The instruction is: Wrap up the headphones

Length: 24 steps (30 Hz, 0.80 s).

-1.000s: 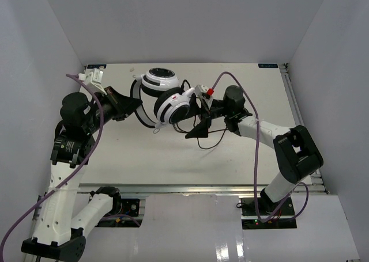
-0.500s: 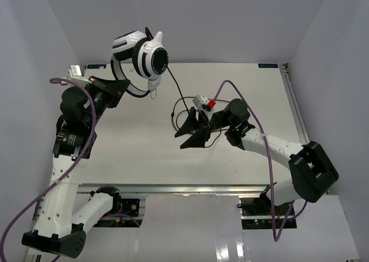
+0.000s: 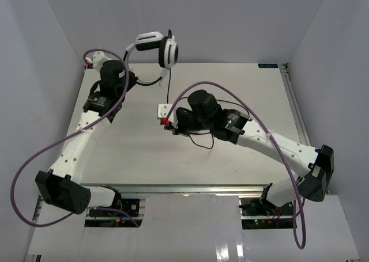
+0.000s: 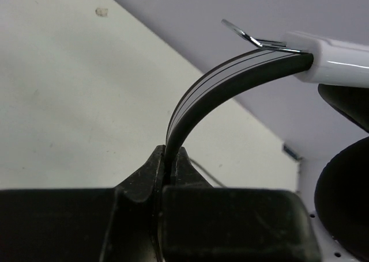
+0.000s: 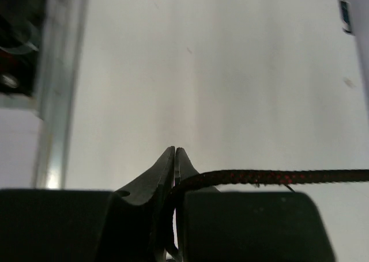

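Note:
The headphones (image 3: 160, 46) hang in the air over the table's far edge, white with black pads. My left gripper (image 3: 138, 80) is shut on their black headband (image 4: 199, 98); the white slider (image 4: 340, 60) and a black ear pad (image 4: 346, 204) show at the right of the left wrist view. Their thin dark cable (image 3: 168, 92) drops from the earcup to my right gripper (image 3: 177, 128), which is shut on it mid-table. In the right wrist view the braided cable (image 5: 277, 175) leaves the closed jaws (image 5: 174, 152) to the right. A slack loop of cable (image 3: 202, 140) lies on the table.
Thick purple arm cables (image 3: 228, 95) (image 3: 34, 158) arch over the right arm and trail off the left arm. White walls enclose the table on three sides. A metal rail (image 5: 57, 101) runs along the table's near edge.
My right gripper has closed on the cable and swung left across the table. My left arm has carried the headphones back toward the far edge.

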{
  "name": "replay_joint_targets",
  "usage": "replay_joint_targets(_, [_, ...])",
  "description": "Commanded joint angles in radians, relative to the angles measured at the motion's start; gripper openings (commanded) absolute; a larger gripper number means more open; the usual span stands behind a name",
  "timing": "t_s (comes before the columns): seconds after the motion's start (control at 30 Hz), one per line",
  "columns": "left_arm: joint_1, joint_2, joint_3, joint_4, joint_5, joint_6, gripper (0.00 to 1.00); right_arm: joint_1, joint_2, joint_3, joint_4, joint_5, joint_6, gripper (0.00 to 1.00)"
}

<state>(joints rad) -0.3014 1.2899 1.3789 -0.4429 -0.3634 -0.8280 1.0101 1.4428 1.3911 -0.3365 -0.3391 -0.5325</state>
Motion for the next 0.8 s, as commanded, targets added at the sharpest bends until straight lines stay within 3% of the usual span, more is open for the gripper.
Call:
replay_joint_targets(0.0, [-0.145, 0.090, 0.040, 0.027, -0.121, 0.313, 0.00, 0.044, 0.004, 0.040, -0.221, 0.676, -0.325, 0.08])
replay_joint_targets(0.2, [-0.253, 0.122, -0.060, 0.006, -0.101, 0.512, 0.00, -0.016, -0.007, 0.068, -0.131, 0.865, -0.527, 0.08])
replay_joint_targets(0.43, [-0.269, 0.073, -0.152, -0.020, 0.019, 0.631, 0.00, -0.109, -0.034, 0.075, -0.110, 0.826, -0.610, 0.08])
replay_joint_targets(0.6, [-0.270, 0.052, -0.203, -0.029, 0.309, 0.653, 0.00, -0.159, -0.061, 0.027, 0.033, 0.736, -0.590, 0.08])
replay_joint_targets(0.77, [-0.272, 0.025, -0.257, 0.010, 0.523, 0.619, 0.00, -0.215, -0.041, 0.044, 0.059, 0.525, -0.408, 0.08])
